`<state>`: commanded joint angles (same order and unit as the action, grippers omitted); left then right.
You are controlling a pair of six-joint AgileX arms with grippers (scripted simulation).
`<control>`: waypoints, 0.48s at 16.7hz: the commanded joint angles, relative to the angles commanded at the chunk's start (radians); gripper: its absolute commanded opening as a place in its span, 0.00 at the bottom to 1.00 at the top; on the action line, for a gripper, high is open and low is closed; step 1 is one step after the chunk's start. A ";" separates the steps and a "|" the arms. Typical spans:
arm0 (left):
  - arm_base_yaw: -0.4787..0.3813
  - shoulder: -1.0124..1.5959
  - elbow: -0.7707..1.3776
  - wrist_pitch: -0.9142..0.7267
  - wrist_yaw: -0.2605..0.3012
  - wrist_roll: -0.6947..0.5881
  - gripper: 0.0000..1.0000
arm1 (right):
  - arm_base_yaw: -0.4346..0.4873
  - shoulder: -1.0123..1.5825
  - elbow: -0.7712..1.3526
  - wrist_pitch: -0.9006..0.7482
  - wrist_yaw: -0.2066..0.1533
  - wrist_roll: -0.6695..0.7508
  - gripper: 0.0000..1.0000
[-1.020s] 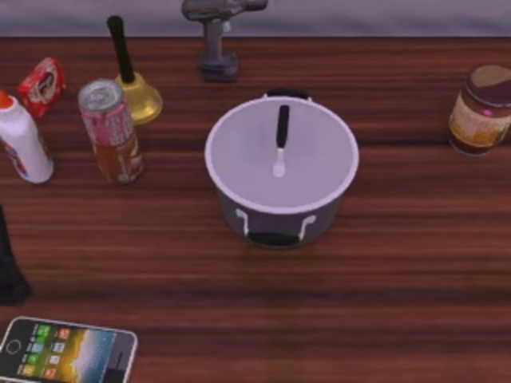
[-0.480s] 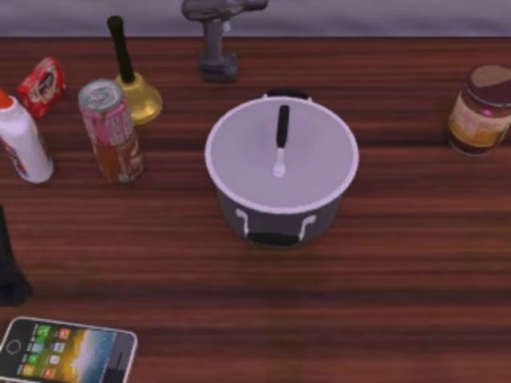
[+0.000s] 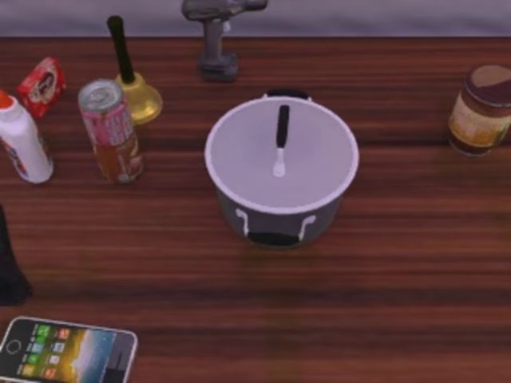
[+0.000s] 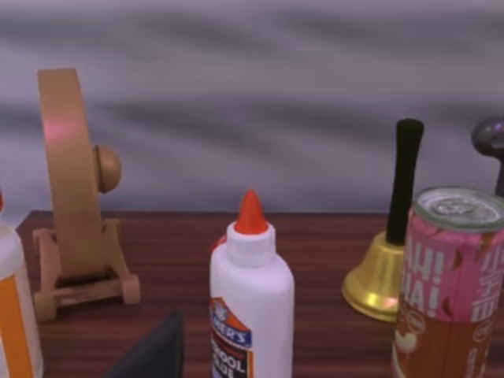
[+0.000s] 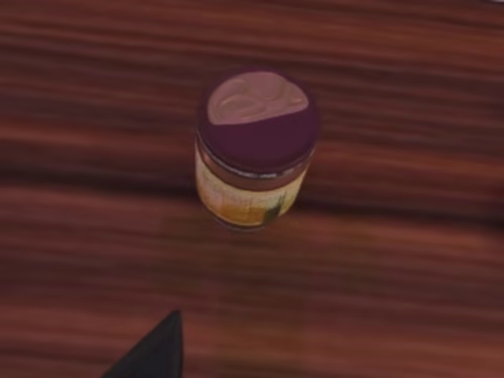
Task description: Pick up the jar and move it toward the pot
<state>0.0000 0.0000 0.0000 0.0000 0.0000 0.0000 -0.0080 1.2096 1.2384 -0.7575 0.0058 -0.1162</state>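
At three o'clock from the pot (image 3: 281,171), well apart, the jar (image 3: 481,110) stands ungrasped; pincer state cannot be told, and an off-centre grip could topple it.

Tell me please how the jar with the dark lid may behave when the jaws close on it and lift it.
The jar looks like rigid glass, so it should keep its shape but could slip under smooth jaws. Its amber filling suggests it is rather heavy for its size. It stands upright and squat on the table, so tipping seems unlikely; laid sideways, its round body would probably roll.
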 joint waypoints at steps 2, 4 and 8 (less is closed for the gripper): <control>0.000 0.000 0.000 0.000 0.000 0.000 1.00 | 0.002 0.207 0.228 -0.125 -0.002 -0.022 1.00; 0.000 0.000 0.000 0.000 0.000 0.000 1.00 | 0.004 0.414 0.456 -0.247 -0.004 -0.045 1.00; 0.000 0.000 0.000 0.000 0.000 0.000 1.00 | 0.011 0.812 0.894 -0.478 -0.010 -0.090 1.00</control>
<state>0.0000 0.0000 0.0000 0.0000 0.0000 0.0000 0.0028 2.0219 2.1324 -1.2352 -0.0039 -0.2057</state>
